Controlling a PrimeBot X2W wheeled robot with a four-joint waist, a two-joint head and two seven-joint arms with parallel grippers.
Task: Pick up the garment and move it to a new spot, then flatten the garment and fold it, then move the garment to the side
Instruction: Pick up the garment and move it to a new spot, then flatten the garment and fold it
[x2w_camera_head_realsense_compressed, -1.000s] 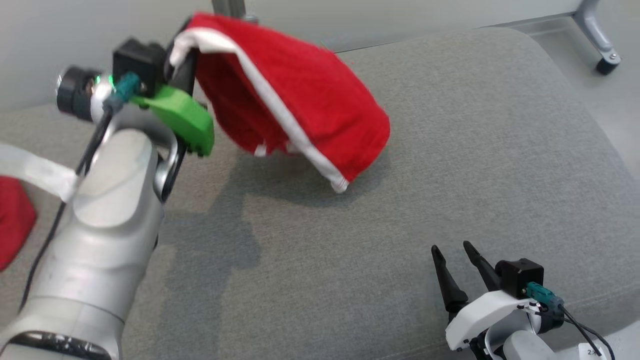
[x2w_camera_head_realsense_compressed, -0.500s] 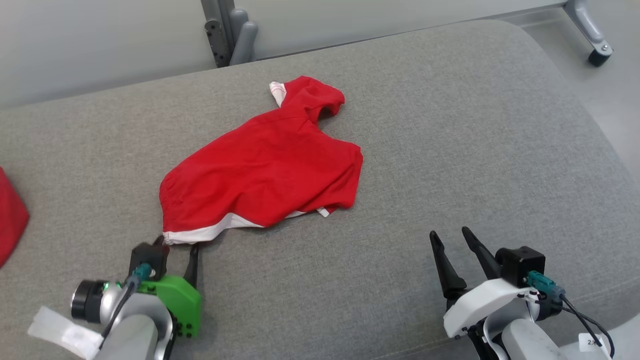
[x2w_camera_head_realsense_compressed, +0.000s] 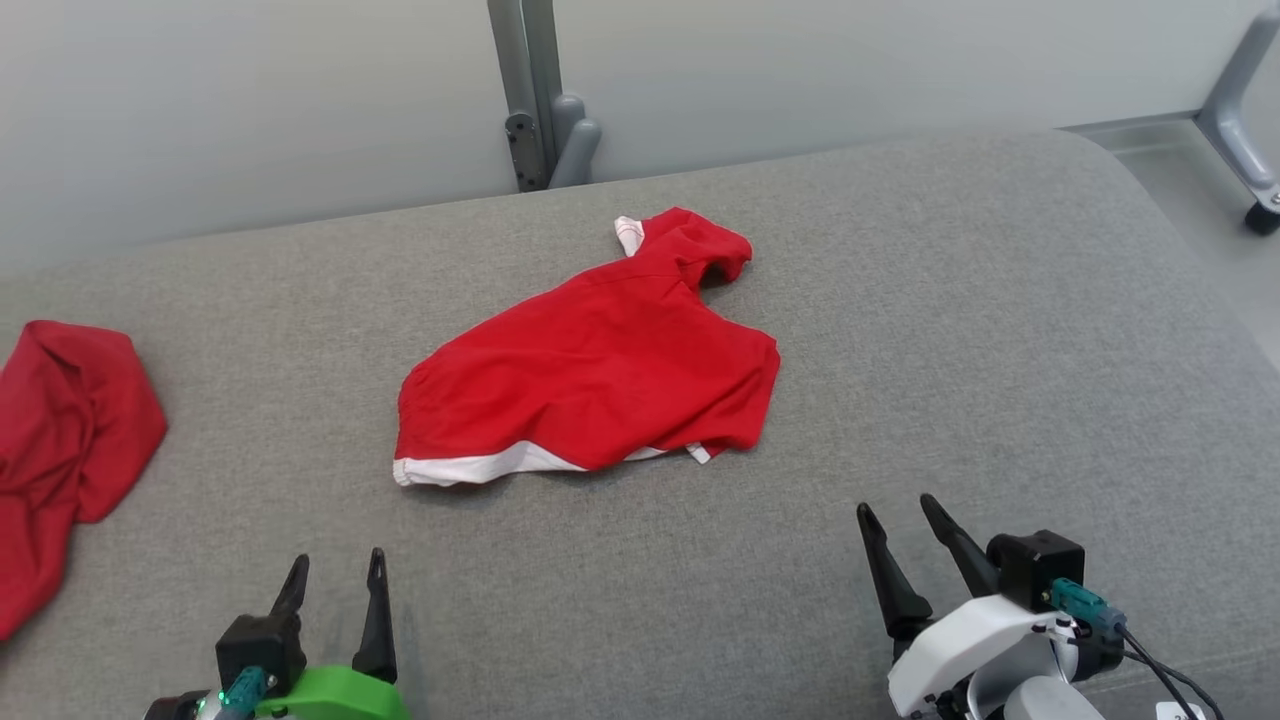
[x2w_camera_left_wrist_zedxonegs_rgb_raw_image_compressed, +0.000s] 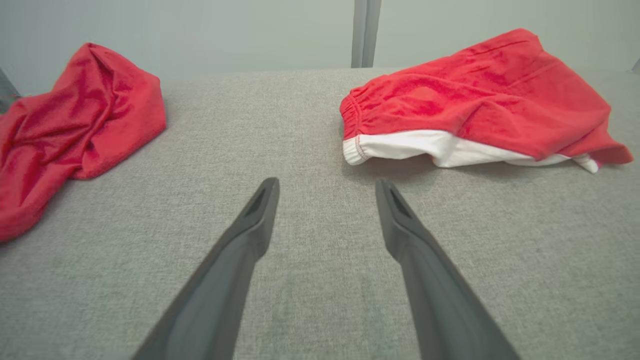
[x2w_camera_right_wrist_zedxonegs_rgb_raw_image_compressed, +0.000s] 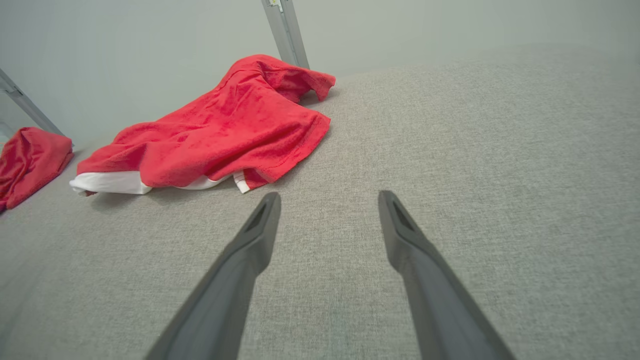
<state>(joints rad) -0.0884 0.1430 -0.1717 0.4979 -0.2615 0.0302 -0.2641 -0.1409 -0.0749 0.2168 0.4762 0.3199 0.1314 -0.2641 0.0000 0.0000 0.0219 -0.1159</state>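
Left gripper (x2w_camera_head_realsense_compressed: 337, 562), at 7 o'clock in the head view: both dark fingers (x2w_camera_head_realsense_compressed: 377, 610) spread wide, nothing between them, tips pointing toward 12 o'clock above the grey cushion (x2w_camera_head_realsense_compressed: 1000, 350). The tips do not touch the red garment. In the left wrist view the same gap frames bare cushion.

Right gripper (x2w_camera_head_realsense_compressed: 895, 508), at 5 o'clock in the head view: fingers likewise parted wide and empty, leaning slightly toward 11 o'clock. In the right wrist view they span bare cushion.

The garment (x2w_camera_head_realsense_compressed: 600, 370), red with a white band along its near hem, lies loose and rumpled near the middle of the cushion. It sits at about 1 o'clock from the left gripper and 11 o'clock from the right gripper, apart from both. Its white-edged corner (x2w_camera_head_realsense_compressed: 415, 472) is the part nearest the left gripper; a small bunched end with a white trim points toward 12 o'clock.

A second red cloth (x2w_camera_head_realsense_compressed: 70, 430) lies crumpled at 9 o'clock, well apart from the garment.

A grey metal post (x2w_camera_head_realsense_compressed: 525, 100) rises behind the cushion at 12 o'clock against a pale wall; a wheeled frame leg (x2w_camera_head_realsense_compressed: 1245, 150) stands at 2 o'clock.
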